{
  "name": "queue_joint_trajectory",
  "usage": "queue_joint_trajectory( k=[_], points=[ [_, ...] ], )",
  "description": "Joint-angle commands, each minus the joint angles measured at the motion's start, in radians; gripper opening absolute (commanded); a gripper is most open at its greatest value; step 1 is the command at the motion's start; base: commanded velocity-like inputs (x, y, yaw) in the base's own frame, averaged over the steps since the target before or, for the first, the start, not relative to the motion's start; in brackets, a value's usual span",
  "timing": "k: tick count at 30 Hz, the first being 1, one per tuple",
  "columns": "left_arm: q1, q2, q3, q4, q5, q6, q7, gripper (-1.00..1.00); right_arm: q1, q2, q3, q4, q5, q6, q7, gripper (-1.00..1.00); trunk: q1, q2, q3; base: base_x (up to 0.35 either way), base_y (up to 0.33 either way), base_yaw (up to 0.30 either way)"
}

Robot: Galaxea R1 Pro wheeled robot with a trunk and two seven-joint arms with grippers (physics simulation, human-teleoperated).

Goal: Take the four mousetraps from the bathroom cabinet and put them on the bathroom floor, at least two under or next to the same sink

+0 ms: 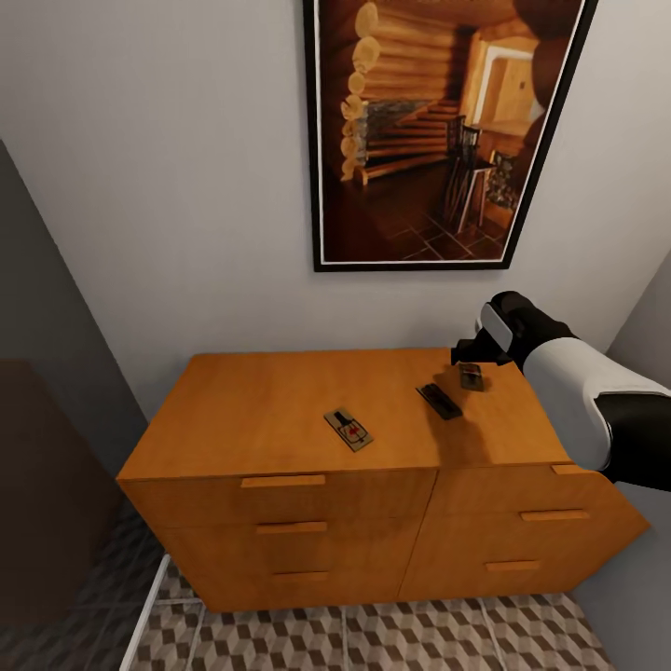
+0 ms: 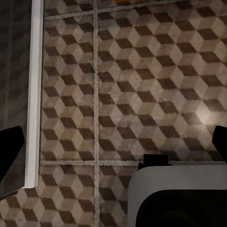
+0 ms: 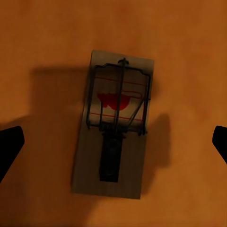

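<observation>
Head view: orange-brown cabinet (image 1: 280, 419) against a white wall, framed log-cabin picture (image 1: 438, 130) above it. Three mousetraps lie flat on its top. The right arm reaches in over the cabinet's far right corner, right gripper (image 1: 469, 354) hanging just above the rightmost mousetrap (image 1: 472, 376); from here I cannot tell if its jaws are spread. A second mousetrap (image 1: 439, 401) lies just beside that one, toward the robot and further from the gripper, in the arm's shadow. A third mousetrap (image 1: 349, 430) sits well apart, near the front edge. Cube-patterned bathroom floor (image 1: 373, 643) shows below the drawers.

Left wrist view: floor tiles (image 2: 142, 85) with pale grout, a white strip (image 2: 34, 94) along one side, a grey-white robot part (image 2: 179, 198) near the camera. Left gripper's dark fingertips (image 2: 9, 146) sit at opposite edges, spread wide, holding nothing.

Right wrist view: one mousetrap (image 3: 115, 130) close up, centred between the spread fingertips (image 3: 9, 146), untouched; its wire bar, red mark and dark lever are clear, details the head view blurs.
</observation>
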Motion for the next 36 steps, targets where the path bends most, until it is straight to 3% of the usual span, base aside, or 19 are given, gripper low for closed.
queue_joint_trajectory(
  k=[1,19,36],
  points=[
    [-0.002,0.000,-0.009,0.004,0.005,-0.005,0.003,1.00,0.000,-0.001,0.007,-0.001,-0.011,0.004,-0.006,1.00,0.000,0.000,-0.001,0.000,-0.005,0.000],
    [-0.002,0.000,-0.009,0.004,0.005,-0.005,0.003,1.00,-0.001,-0.001,0.005,-0.001,-0.011,0.004,-0.006,1.00,0.000,0.000,-0.007,0.000,-0.012,0.000],
    [-0.002,-0.001,-0.009,0.004,0.005,-0.005,0.003,1.00,0.000,-0.033,0.004,0.000,-0.016,0.004,-0.003,1.00,0.000,0.000,-0.007,0.000,0.000,0.000]
  ],
)
